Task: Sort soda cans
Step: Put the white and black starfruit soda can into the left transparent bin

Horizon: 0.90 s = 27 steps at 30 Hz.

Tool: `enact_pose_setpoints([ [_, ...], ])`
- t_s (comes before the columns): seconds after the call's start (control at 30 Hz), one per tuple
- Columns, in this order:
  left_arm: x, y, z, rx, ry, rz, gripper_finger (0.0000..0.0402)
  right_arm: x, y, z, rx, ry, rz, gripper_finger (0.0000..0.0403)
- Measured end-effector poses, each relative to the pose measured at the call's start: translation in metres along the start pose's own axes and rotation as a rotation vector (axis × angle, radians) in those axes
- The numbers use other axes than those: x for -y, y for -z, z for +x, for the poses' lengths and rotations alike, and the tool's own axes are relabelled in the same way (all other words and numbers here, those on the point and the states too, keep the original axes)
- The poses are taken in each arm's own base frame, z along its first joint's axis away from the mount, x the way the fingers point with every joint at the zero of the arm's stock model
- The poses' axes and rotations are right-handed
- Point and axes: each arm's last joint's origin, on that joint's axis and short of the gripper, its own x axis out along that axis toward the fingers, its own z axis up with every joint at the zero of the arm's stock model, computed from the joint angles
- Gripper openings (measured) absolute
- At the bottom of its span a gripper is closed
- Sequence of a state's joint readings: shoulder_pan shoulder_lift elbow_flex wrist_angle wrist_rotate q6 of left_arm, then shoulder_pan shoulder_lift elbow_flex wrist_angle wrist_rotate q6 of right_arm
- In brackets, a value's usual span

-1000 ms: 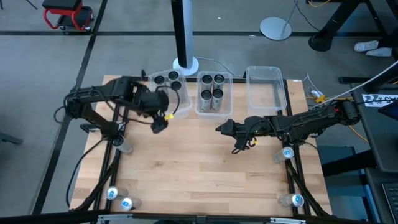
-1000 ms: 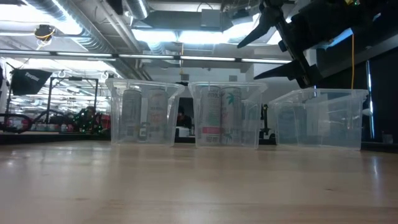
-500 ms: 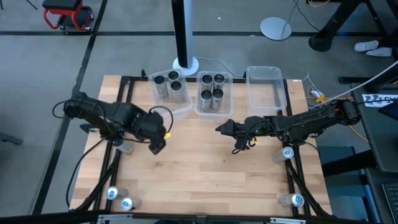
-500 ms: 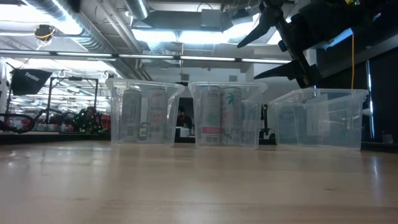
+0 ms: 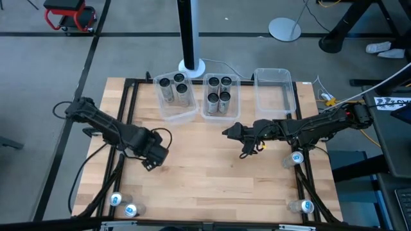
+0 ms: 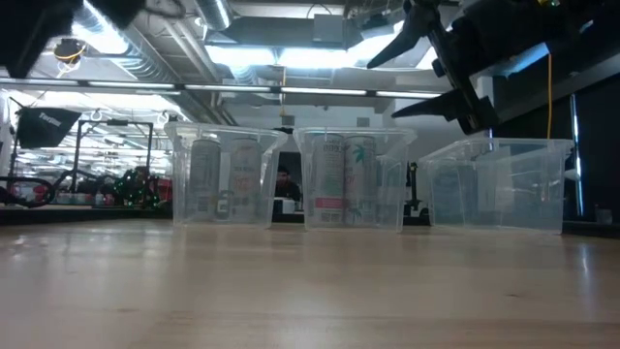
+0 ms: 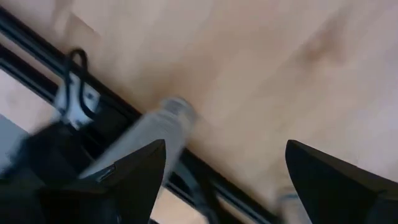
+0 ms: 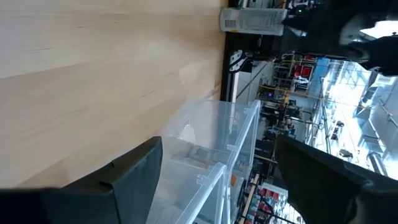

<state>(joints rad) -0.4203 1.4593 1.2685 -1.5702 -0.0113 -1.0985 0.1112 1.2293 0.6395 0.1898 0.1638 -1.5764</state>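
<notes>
Three clear bins sit in a row at the far edge of the wooden table (image 5: 205, 167). The left bin (image 5: 186, 115) holds three soda cans with dark tops (image 5: 173, 86), standing upright at its far end. The middle bin (image 5: 221, 115) holds four dark-topped cans (image 5: 219, 93), upright. The right bin (image 5: 275, 76) shows no cans inside.

More cans with pale blue-white tops stand on the table by the side rails: two at the near left corner (image 5: 122, 205), one at the right edge (image 5: 296, 157), one at the near right corner (image 5: 306, 206). A further can (image 5: 127, 151) stands at the left frame rail, beside the left arm.

Left gripper (image 5: 151, 162) is over the left part of the table, near the rail. Its fingers stand wide apart in the left wrist view, nothing between them.

Right gripper (image 5: 239, 142) hovers above table centre-right, just near of the middle bin. Fingers are spread wide and empty; the low view shows them raised above the bins.
</notes>
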Motion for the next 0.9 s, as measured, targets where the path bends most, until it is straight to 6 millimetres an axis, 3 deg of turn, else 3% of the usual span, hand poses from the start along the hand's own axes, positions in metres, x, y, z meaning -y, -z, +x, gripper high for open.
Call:
enact_pose_setpoints([
  [0.3, -0.008, 0.005, 0.04, -0.156, -0.099, 0.153, 0.0317, -0.002, -0.001, 0.004, 0.0, -0.004, 0.0, 0.0312],
  [0.6, -0.017, 0.01, 0.065, -0.229, -0.176, 0.264, 0.0317, -0.011, -0.004, 0.026, 0.0, 0.006, -0.021, 0.0312],
  [0.9, -0.027, 0.018, 0.09, -0.371, -0.209, 0.328, 0.0317, -0.009, -0.004, 0.027, 0.0, 0.026, -0.024, 0.0312],
])
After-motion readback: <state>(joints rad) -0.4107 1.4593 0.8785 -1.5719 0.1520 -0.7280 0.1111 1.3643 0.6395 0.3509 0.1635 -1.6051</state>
